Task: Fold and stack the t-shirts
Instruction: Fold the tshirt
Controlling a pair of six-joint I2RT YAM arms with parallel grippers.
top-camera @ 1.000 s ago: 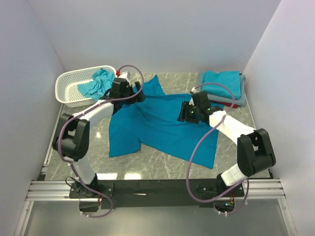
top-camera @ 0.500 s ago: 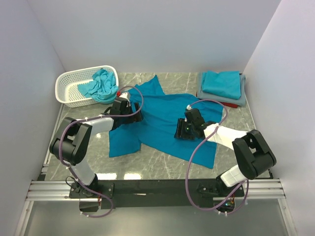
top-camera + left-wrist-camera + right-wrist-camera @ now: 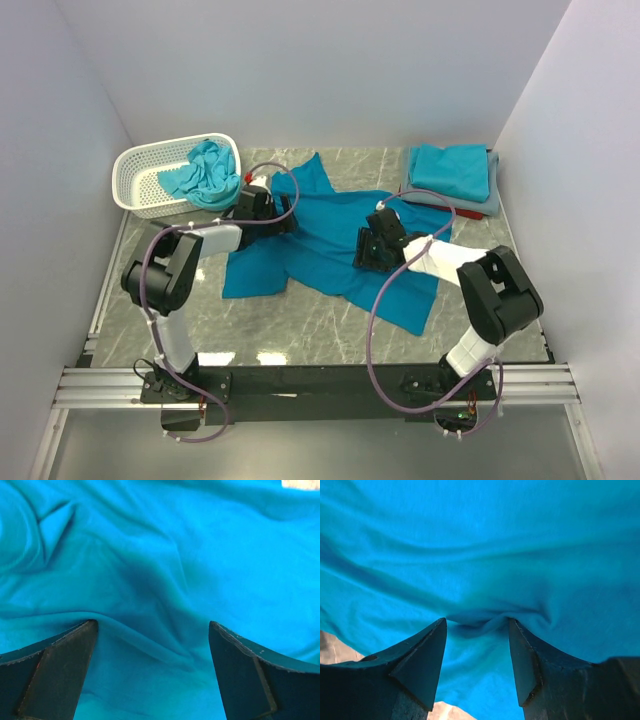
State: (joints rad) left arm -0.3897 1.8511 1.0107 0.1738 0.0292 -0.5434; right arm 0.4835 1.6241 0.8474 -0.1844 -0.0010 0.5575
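On marble table, teal t-shirt under left gripper, right gripper.
Left jaws wide apart; right narrower, cloth puckered between.

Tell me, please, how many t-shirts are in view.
4: spread shirt mid-table, crumpled shirt in the basket, folded teal shirt on grey shirt far right. More may hide.

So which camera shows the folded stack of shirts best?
The top external view: the folded stack sits whole at the far right, a teal shirt on top. Both wrist views show only the spread teal shirt close up, nothing of the stack.
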